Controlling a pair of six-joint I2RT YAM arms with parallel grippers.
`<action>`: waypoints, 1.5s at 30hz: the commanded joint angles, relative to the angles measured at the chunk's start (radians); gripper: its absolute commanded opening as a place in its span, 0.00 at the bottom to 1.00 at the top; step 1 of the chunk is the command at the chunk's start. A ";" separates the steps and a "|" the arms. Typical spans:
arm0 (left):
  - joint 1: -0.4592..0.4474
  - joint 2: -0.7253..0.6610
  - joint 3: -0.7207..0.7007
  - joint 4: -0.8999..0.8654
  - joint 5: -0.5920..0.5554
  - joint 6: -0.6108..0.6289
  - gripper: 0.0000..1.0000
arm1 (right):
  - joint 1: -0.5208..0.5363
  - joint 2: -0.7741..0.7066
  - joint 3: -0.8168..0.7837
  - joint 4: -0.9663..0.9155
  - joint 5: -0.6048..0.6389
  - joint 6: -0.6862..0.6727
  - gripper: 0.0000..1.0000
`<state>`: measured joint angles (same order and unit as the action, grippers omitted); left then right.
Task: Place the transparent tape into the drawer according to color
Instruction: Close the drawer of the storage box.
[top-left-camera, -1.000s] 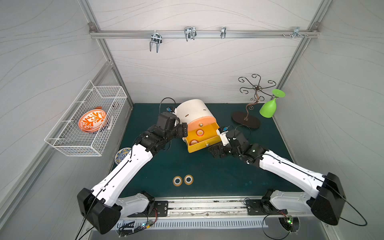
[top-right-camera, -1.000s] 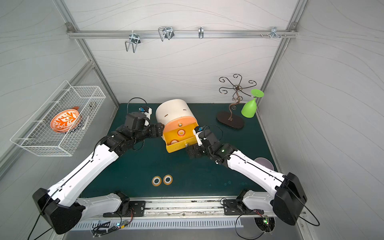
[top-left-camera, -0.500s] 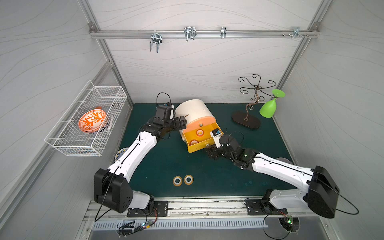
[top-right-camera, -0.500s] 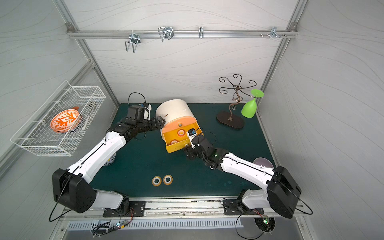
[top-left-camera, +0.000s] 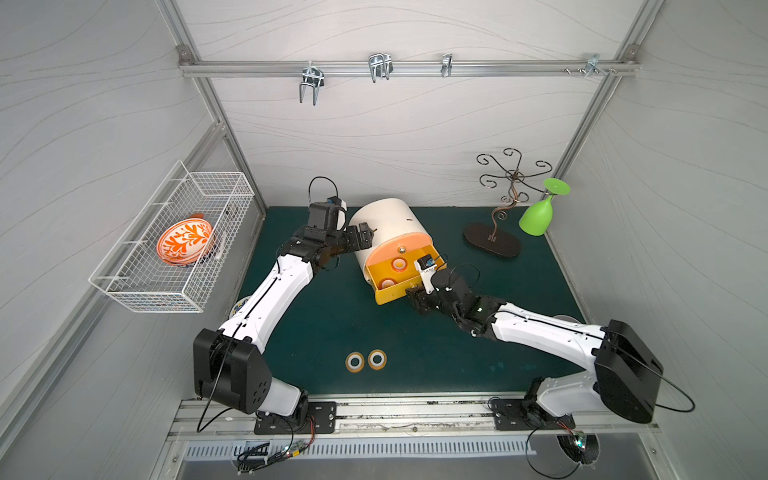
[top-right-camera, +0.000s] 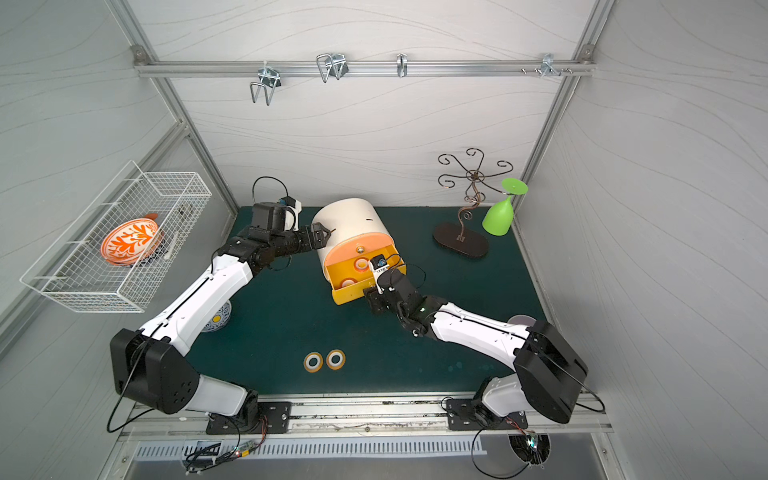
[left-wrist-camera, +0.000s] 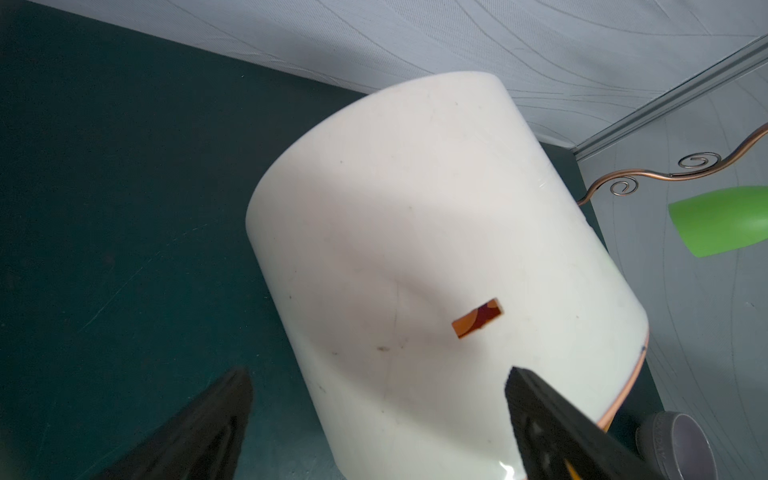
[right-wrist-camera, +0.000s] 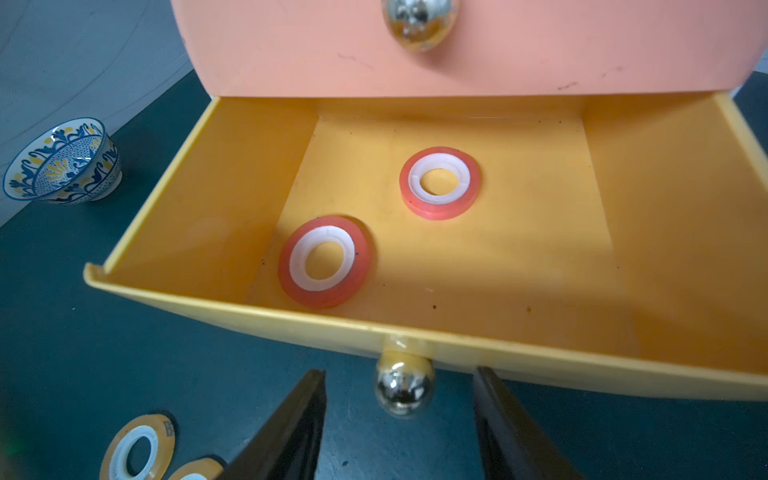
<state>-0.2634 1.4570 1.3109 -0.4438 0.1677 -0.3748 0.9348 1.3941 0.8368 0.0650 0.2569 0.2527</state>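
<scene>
A: Both arms have shifted. The left gripper is at the flank of the white cabinet, and the right gripper is at the front of the yellow drawer

B: Jaws?

A: Left spread wide against the shell, though I cannot tell if it touches. Right partly apart, one finger each side of the silver knob, a gap on both

B: So what does the next move turn on?

A: I'd say the knob. It sits dead ahead between the right fingers, and the drawer slides along that same line. The right arm is much the nearer

B: And the tape?

A: One red roll and another red roll lie flat in the drawer. A pair of orange rolls sits on the mat, well apart from both grippers. I can't see any purple tape

B: Which view settles the gap?

A: Only the right wrist view. In both top views the wrist hides the knob
</scene>
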 joint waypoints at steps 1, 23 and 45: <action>0.012 0.013 0.041 0.021 0.029 0.005 1.00 | 0.009 0.028 0.019 0.084 0.021 -0.025 0.60; 0.021 0.040 0.050 -0.018 0.058 0.030 1.00 | 0.013 0.266 0.133 0.337 0.041 -0.113 0.59; 0.026 0.039 0.042 -0.028 0.084 0.037 0.99 | 0.013 0.359 0.188 0.420 0.091 -0.132 0.59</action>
<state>-0.2382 1.4822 1.3144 -0.4709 0.2337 -0.3511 0.9421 1.7451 0.9981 0.4339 0.3496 0.1303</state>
